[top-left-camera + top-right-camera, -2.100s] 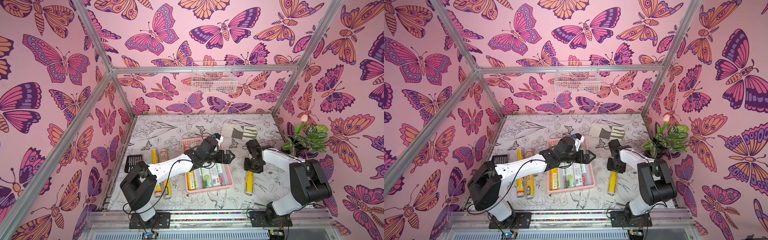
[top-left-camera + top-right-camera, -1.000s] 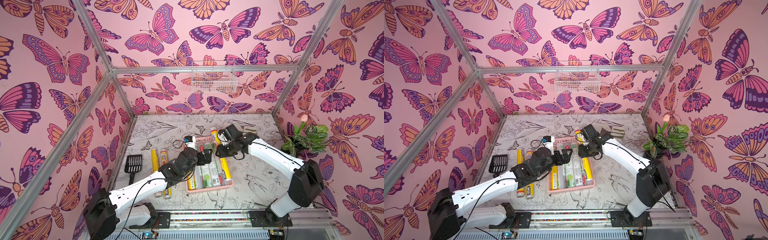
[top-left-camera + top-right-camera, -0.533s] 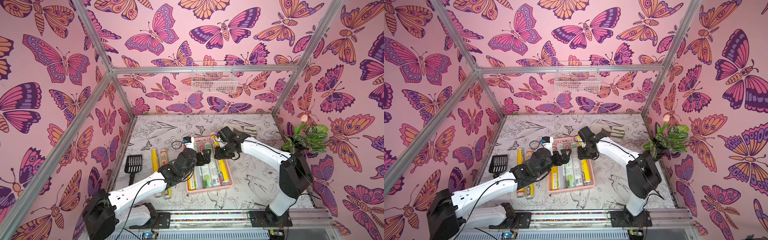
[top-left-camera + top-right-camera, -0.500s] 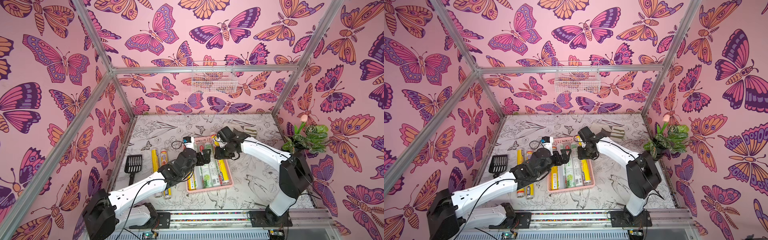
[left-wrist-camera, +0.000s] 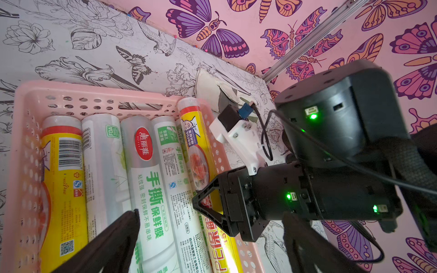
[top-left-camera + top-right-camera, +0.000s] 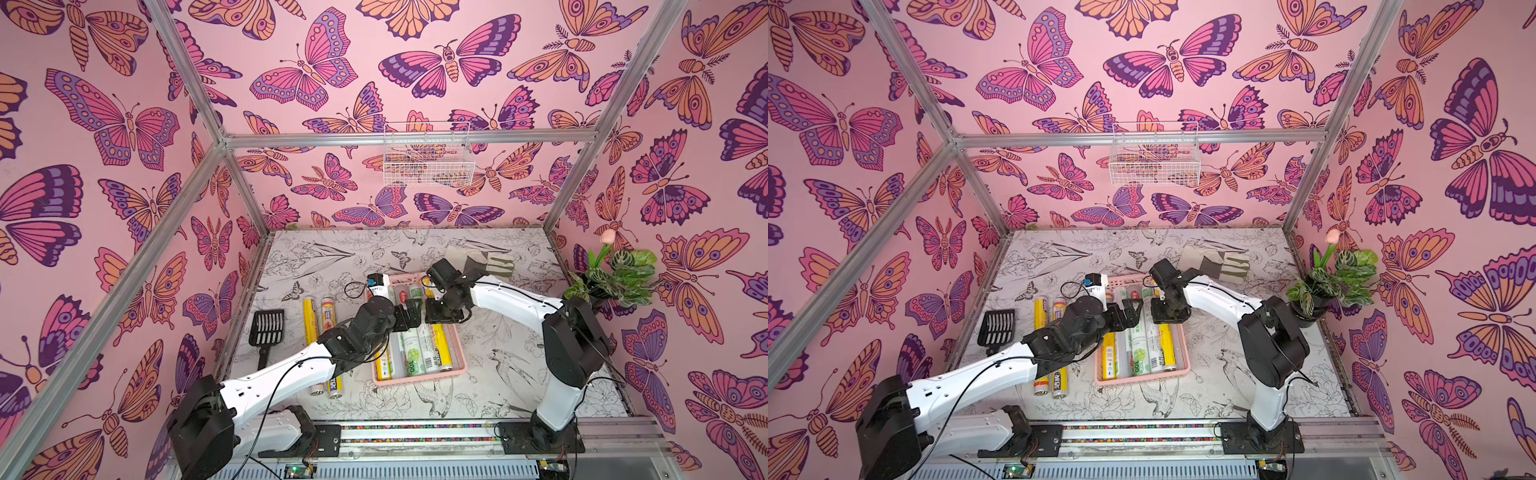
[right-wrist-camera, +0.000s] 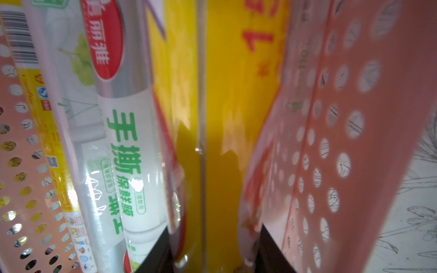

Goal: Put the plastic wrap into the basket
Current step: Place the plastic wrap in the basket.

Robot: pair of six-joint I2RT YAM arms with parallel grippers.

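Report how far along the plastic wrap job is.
Done: four rolls lie in the pink basket. In hand: the right gripper is closed on a fifth, yellow roll, low inside the basket, not yet released. Remaining: two yellow rolls lie on the table beside the basket; the left gripper hangs open, empty.

The pink basket [image 5: 71,91] is smooth perforated plastic; the plastic wrap rolls [image 5: 146,179] wear shiny printed film (glare streaks it); the scoop [image 6: 268,328] looks matt black plastic.

Camera layout
Top views look steeply down on everything; both wrist views share the basket [image 5: 94,91], close up.
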